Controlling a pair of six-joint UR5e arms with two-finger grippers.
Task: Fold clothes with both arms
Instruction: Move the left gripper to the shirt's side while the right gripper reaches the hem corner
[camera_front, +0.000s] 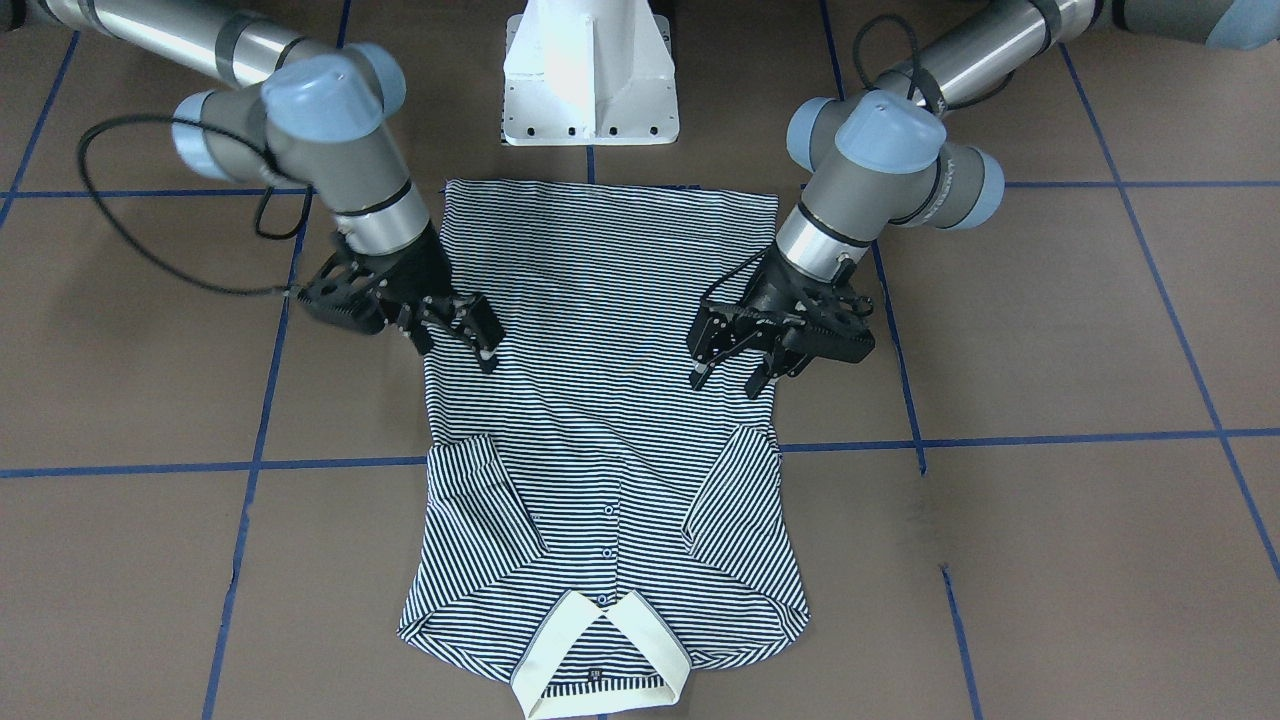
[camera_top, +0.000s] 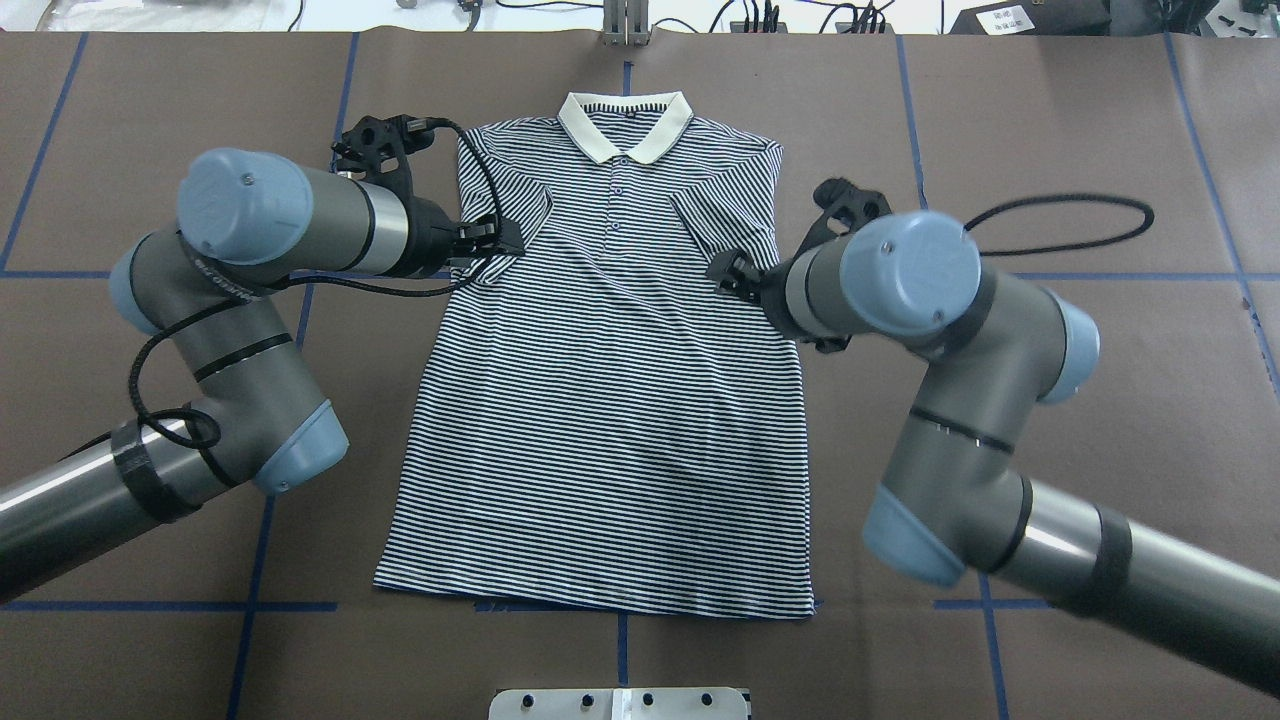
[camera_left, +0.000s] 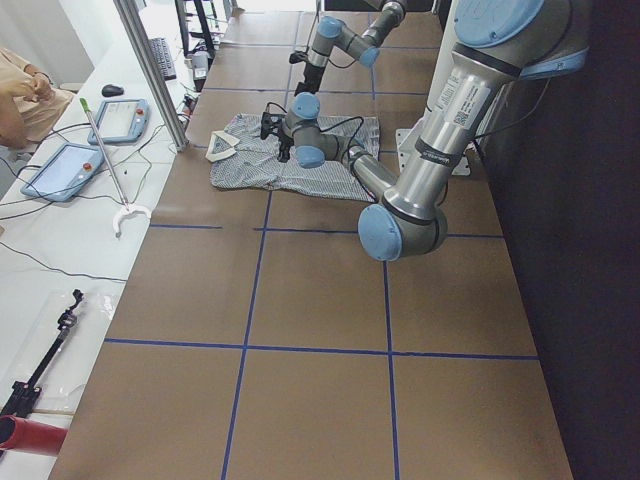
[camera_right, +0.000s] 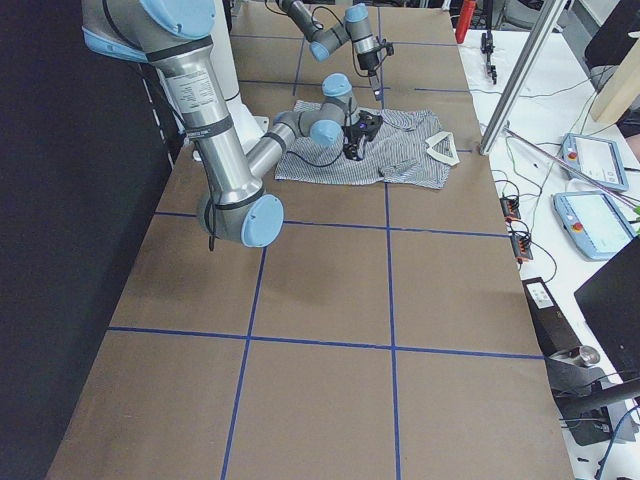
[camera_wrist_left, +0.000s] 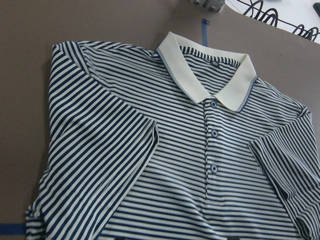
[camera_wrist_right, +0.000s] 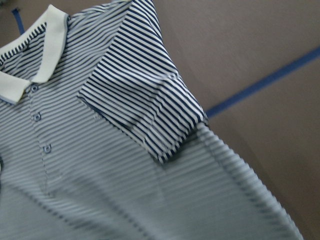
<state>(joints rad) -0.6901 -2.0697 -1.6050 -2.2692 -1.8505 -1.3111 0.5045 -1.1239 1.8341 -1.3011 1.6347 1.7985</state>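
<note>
My black left claw (camera_front: 725, 387) is partly open and my black right claw (camera_front: 458, 355) is spread wide; both hold nothing. They hang over the navy-and-white striped polo shirt (camera_front: 600, 420). It lies flat on the brown table (camera_front: 1050, 330), sleeves tucked in.

polo shirt (camera_front: 600, 400): soft matt knit cloth | collar (camera_front: 600, 650): smooth plain cream cloth | buttons (camera_wrist_left: 214, 133): faintly glossy plastic | tabletop (camera_front: 1050, 330): smooth matt brown sheet, blue tape lines (camera_front: 1050, 438) | left arm (camera_front: 985, 50), right arm (camera_front: 160, 35): silver-grey metal tubes with a sheen | joint caps (camera_front: 885, 125): smooth light-blue plastic | left hand (camera_front: 726, 384), right hand (camera_front: 456, 347): matt black | pedestal base (camera_front: 590, 70): glossy white paint
</note>
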